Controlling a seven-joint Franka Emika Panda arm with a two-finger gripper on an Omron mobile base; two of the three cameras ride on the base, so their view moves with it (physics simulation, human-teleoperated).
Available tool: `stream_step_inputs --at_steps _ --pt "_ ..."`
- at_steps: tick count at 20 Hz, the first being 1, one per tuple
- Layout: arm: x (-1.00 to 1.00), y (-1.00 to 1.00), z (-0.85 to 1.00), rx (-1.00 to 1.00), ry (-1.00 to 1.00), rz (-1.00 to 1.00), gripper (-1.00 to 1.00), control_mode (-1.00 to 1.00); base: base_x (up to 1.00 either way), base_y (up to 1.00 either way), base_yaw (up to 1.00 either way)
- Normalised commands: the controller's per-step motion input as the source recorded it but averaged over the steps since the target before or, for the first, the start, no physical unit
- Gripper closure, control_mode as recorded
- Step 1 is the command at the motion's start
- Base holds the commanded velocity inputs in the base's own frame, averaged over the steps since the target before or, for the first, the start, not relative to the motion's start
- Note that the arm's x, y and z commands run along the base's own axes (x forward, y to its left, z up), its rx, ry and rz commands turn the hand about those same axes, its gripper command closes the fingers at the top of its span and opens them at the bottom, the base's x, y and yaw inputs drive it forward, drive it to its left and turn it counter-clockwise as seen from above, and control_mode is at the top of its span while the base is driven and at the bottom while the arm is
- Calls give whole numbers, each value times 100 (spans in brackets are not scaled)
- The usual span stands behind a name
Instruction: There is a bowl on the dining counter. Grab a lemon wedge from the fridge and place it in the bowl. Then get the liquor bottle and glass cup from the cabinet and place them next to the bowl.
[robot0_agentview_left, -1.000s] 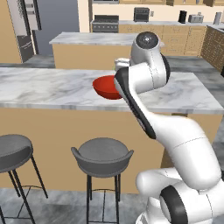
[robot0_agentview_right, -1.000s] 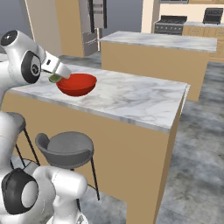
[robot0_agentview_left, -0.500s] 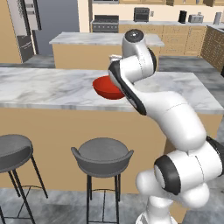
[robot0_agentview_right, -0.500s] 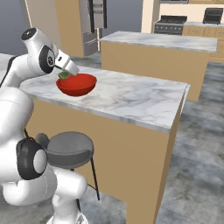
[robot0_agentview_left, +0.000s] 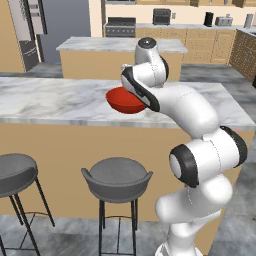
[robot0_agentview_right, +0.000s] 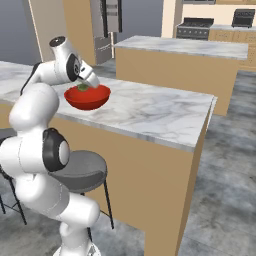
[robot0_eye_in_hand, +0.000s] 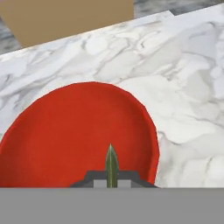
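Lemon wedge (robot0_eye_in_hand: 111, 162) sits clenched in the gripper (robot0_eye_in_hand: 112, 175) directly above the red bowl (robot0_eye_in_hand: 78, 131); releasing it comes next.

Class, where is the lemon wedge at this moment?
The lemon wedge is pinched in the shut gripper, directly above the red bowl on the dining counter.
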Motion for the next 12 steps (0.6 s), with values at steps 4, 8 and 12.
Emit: stream_step_inputs --at_steps 4,8,12 --pt "55 20 -34 1 4 0 100 -100 0 0 0" --pt "54 20 -30 0 5 0 100 -100 0 0 0" --pt "44 16 -32 0 5 0 100 -100 0 0 0"
